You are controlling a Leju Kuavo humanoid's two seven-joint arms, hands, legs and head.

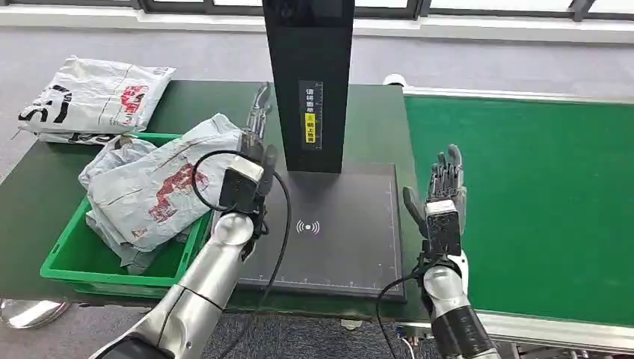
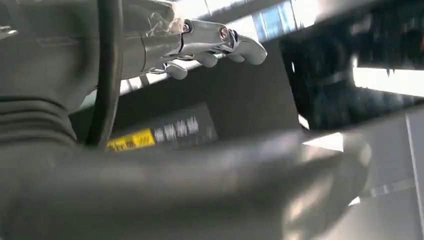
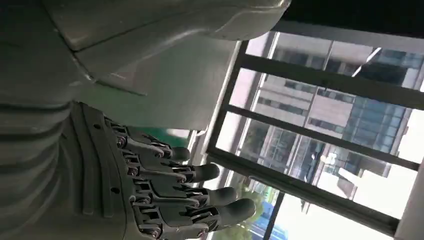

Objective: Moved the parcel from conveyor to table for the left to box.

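Silver forearms come up from the bottom of your head view, and both hands are empty. Your right hand (image 1: pixel 441 196) stands upright with fingers spread and holding nothing, at the seam between the dark scanner pad (image 1: pixel 351 247) and the green conveyor (image 1: pixel 523 187). Your left hand (image 1: pixel 256 142) has its fingers extended and apart, gripping nothing, poised just beside the black scanner column (image 1: pixel 308 82) and over the near edge of the grey parcel (image 1: pixel 161 183). That parcel lies crumpled on top of others in the green bin (image 1: pixel 67 258), spilling over the rim toward the pad. Farther back, a white parcel (image 1: pixel 93 97) rests on the table (image 1: pixel 366 112), right behind the bin.

No parcel is visible on the stretch of belt you can see, so the right hand looks to be waiting for one.

Watch the left hand: it sits very close to the column, and a careless swing could knock it. The black cable (image 1: pixel 280 224) looping from the left wrist hangs over the pad and could snag a parcel set there. The overhanging parcel could also slide out of the bin if brushed.
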